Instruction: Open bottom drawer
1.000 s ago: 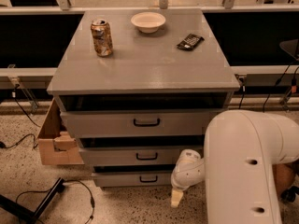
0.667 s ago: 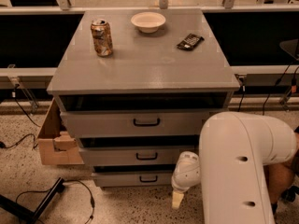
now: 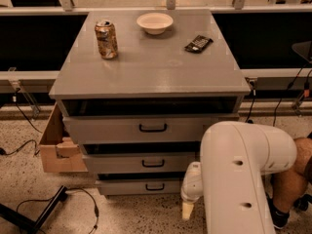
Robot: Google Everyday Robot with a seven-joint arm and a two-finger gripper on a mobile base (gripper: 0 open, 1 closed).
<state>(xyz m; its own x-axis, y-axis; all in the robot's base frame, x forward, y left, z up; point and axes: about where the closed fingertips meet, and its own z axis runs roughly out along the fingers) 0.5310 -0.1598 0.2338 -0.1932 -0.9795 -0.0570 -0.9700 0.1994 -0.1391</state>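
Just right of the bottom drawer [image 3: 126, 187], we see the gripper [image 3: 187, 209] hanging low. We cannot tell if it is closed.

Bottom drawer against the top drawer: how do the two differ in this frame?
The bottom drawer has the narrowest, shortest front; the top drawer has the widest, tallest. The bottom drawer sits just above the floor, with the gripper low by its right end; the top drawer sits right under the tabletop. Both fronts are plain grey.
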